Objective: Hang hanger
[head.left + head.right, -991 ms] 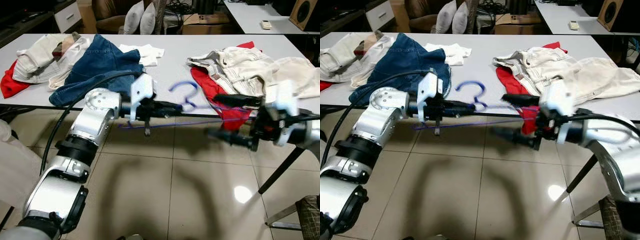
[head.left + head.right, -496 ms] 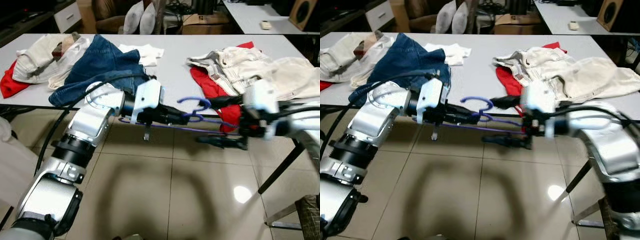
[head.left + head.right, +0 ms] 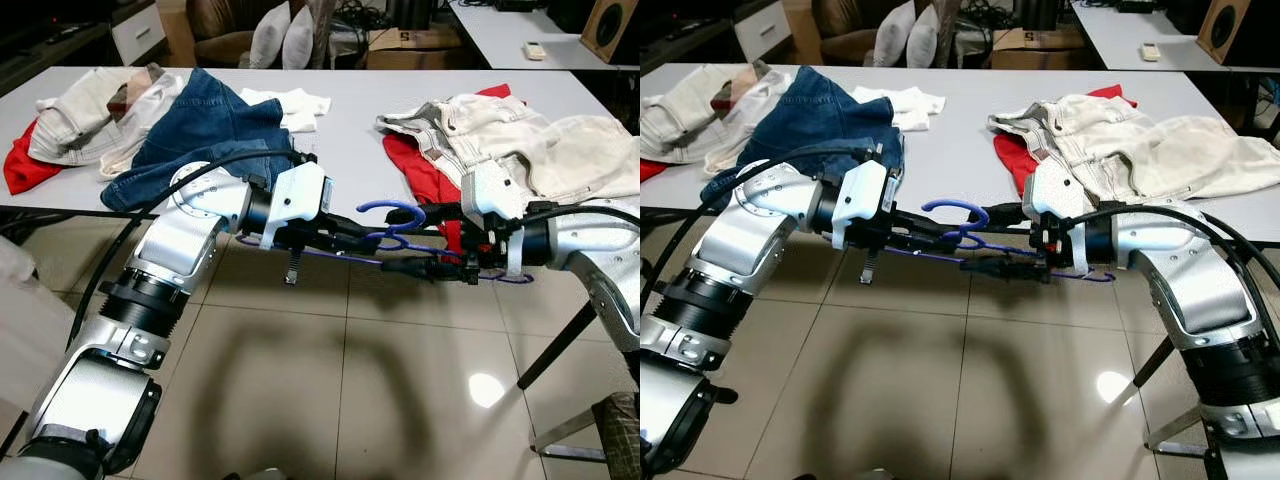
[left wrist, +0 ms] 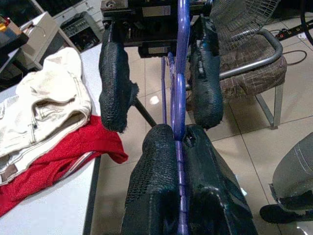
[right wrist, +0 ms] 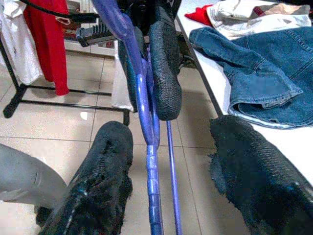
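Observation:
A blue wire hanger (image 3: 392, 213) hangs in the air just in front of the table's (image 3: 345, 110) near edge, above the tiled floor. My left gripper (image 3: 372, 240) is shut on it; in the left wrist view its pads (image 4: 155, 191) pinch the wire (image 4: 181, 73). My right gripper (image 3: 415, 243) faces it from the right, open, with one finger on each side of the hanger. In the right wrist view the hanger (image 5: 146, 147) runs between the spread fingers (image 5: 100, 196) without touching them.
The table holds blue jeans (image 3: 210, 125), cream trousers (image 3: 490, 125) over a red garment (image 3: 420, 170), and more clothes at the far left. A table leg (image 3: 560, 340) and a chair (image 3: 615, 420) stand at the right. A rack with a hanging red garment (image 5: 46, 44) stands to my left.
My right gripper has swung left and closed in on the left gripper, so its open fingers now straddle the hanger. The left arm has pushed the hanger slightly to the right.

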Available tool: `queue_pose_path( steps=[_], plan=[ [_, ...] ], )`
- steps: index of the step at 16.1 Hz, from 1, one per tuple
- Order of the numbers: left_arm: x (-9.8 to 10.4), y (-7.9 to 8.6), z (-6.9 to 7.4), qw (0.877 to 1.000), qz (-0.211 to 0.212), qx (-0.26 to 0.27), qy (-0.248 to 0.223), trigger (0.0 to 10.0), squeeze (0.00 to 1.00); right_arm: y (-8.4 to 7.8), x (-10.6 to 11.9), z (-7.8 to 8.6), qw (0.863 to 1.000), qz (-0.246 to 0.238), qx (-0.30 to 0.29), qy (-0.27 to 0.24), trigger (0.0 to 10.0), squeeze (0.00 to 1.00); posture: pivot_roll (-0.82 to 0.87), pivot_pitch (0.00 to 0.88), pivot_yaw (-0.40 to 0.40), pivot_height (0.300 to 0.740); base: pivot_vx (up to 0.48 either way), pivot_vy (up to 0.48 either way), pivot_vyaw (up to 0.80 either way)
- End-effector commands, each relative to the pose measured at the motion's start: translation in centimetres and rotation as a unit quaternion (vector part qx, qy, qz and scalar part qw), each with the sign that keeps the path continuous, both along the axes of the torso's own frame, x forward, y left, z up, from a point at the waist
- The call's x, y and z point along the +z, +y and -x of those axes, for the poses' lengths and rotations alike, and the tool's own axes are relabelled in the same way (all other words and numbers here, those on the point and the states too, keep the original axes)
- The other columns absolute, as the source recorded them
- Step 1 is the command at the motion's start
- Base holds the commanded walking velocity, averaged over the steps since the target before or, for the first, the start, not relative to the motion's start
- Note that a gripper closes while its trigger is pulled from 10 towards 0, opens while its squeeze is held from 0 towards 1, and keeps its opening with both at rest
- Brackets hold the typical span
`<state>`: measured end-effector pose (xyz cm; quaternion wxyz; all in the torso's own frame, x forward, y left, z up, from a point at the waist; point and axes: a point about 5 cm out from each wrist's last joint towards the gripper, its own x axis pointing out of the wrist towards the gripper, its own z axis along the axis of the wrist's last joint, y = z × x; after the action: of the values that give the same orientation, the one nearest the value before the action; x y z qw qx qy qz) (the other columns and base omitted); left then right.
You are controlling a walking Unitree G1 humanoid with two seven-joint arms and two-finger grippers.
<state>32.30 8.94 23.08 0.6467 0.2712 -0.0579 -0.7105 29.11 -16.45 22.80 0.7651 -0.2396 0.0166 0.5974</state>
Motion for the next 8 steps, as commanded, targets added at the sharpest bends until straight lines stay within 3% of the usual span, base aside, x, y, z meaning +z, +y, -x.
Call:
queue_pose_path(
  steps=[1,8],
  plan=[
    [0.27,-0.07,0.25,1.0,-0.011,-0.008,-0.01,0.0,0.0,0.36,0.3,-0.33,1.0,0.001,0.001,-0.003,0.0,0.0,-0.13,0.0,0.075,0.74,0.0,0.0,0.0],
    [0.67,-0.77,0.24,1.0,-0.012,0.001,-0.023,0.0,0.0,1.05,0.3,-0.79,1.0,-0.005,0.009,-0.001,0.0,0.0,-0.12,0.0,0.063,0.74,0.0,0.0,0.0]
  ],
)
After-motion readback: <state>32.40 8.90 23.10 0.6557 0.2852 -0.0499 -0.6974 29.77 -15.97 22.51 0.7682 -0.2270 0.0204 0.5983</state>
